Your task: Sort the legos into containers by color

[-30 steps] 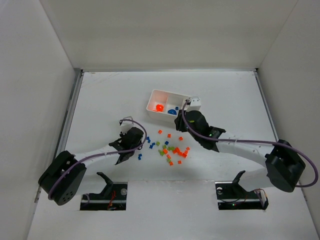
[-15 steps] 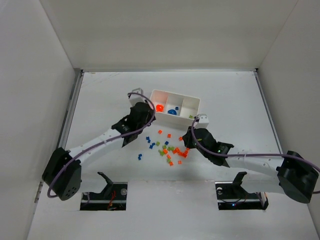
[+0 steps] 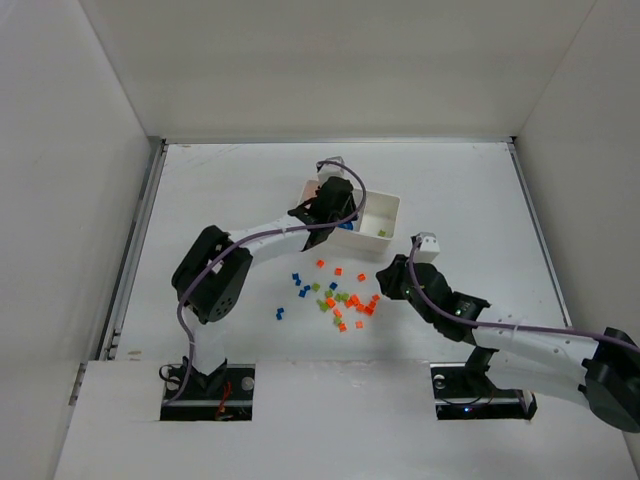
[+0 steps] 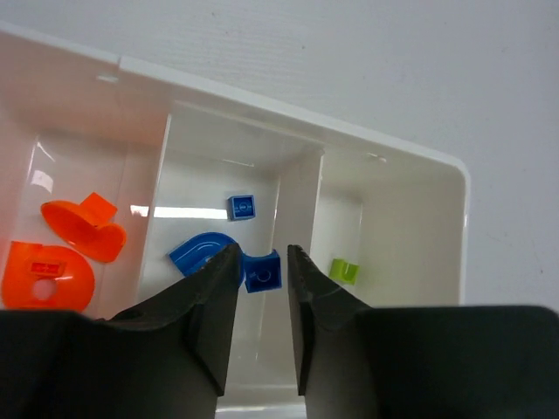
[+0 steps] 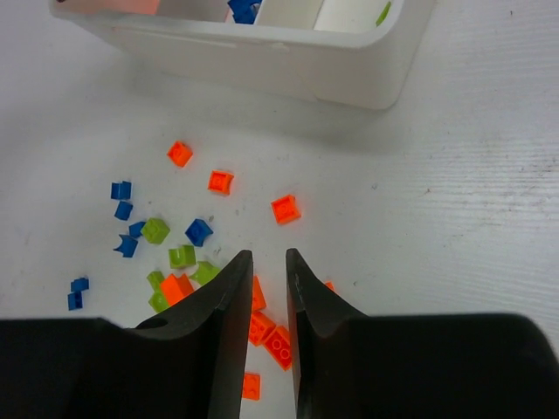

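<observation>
The white tray [image 3: 388, 203] has three compartments. My left gripper [image 3: 335, 203] hovers over it. In the left wrist view its jaws [image 4: 265, 255] stand slightly apart with a blue cube [image 4: 263, 273] just beyond the tips, over the middle compartment. That compartment holds a blue curved piece [image 4: 199, 249] and a small blue cube [image 4: 242, 207]. Orange pieces [image 4: 74, 244] lie in the left one and a green piece [image 4: 346, 271] in the right one. My right gripper [image 3: 386, 282] is slightly open and empty, low over orange legos [image 5: 275, 336] at the right of the loose pile [image 3: 343, 298].
Loose blue cubes [image 3: 299, 285] lie left of the pile, and one [image 3: 280, 313] lies nearer the front. The tray's near wall [image 5: 262, 52] fills the top of the right wrist view. White enclosure walls stand at the left, back and right.
My left gripper swung from the blue cubes up to the tray and now stands over the middle compartment. My right gripper drew back from the tray to the right side of the pile.
</observation>
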### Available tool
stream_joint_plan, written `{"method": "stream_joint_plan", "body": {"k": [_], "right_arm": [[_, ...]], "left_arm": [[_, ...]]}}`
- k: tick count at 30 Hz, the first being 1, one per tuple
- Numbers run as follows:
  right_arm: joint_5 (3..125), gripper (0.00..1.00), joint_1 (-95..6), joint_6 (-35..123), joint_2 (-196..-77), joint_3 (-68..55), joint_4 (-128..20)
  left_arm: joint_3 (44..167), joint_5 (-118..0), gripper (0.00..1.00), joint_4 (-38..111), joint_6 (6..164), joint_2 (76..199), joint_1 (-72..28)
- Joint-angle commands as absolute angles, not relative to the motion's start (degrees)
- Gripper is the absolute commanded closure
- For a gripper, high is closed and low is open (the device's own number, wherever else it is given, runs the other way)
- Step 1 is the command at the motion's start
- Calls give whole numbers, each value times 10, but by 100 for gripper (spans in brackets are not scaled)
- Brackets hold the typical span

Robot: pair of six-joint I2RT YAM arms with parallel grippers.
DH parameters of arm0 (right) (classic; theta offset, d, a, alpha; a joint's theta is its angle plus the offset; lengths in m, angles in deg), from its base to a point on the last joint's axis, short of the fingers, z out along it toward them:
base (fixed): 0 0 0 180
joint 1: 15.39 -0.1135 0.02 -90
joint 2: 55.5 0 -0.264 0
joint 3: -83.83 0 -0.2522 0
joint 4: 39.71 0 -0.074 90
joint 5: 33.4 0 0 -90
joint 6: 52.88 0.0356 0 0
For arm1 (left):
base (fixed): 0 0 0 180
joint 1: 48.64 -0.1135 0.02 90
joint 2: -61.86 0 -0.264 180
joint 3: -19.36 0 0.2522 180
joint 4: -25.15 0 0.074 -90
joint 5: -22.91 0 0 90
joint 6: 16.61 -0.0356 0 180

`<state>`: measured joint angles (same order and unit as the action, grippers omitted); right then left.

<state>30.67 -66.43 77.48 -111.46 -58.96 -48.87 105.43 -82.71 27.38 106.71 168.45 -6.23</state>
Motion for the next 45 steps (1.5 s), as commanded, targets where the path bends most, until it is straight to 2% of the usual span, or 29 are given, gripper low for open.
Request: {"method": "stream_joint_plan", "body": {"k": [1, 7, 10, 17, 23, 26, 31, 39, 45], "right_arm": [[301, 70, -666, 776, -1104, -579, -487], [338, 71, -697, 743, -1186, -531, -465], [349, 70, -723, 728, -1250, -502, -431], [366, 58, -760, 691, -1399, -413, -398], [407, 62, -760, 620, -1508, -321, -447], [421, 61, -762, 598, -1530, -302, -470], [427, 57, -762, 576, -1551, -284, -488], [446, 57, -755, 553, -1596, -244, -524], [439, 65, -755, 551, -1611, -234, -529]], "left_arm": [[1098, -821, 70, 272, 1056, 1684, -61], [1040, -838, 61, 259, 1051, 1616, -75], [984, -841, 63, 250, 1049, 1564, -83], [785, -854, 65, 231, 1067, 1402, -104], [654, -857, 66, 279, 1107, 1267, -108], [606, -861, 68, 328, 1125, 1204, -113], [555, -861, 69, 378, 1139, 1145, -118], [532, -845, 69, 412, 1146, 1126, -109], [531, -834, 69, 425, 1146, 1113, -97]]}}
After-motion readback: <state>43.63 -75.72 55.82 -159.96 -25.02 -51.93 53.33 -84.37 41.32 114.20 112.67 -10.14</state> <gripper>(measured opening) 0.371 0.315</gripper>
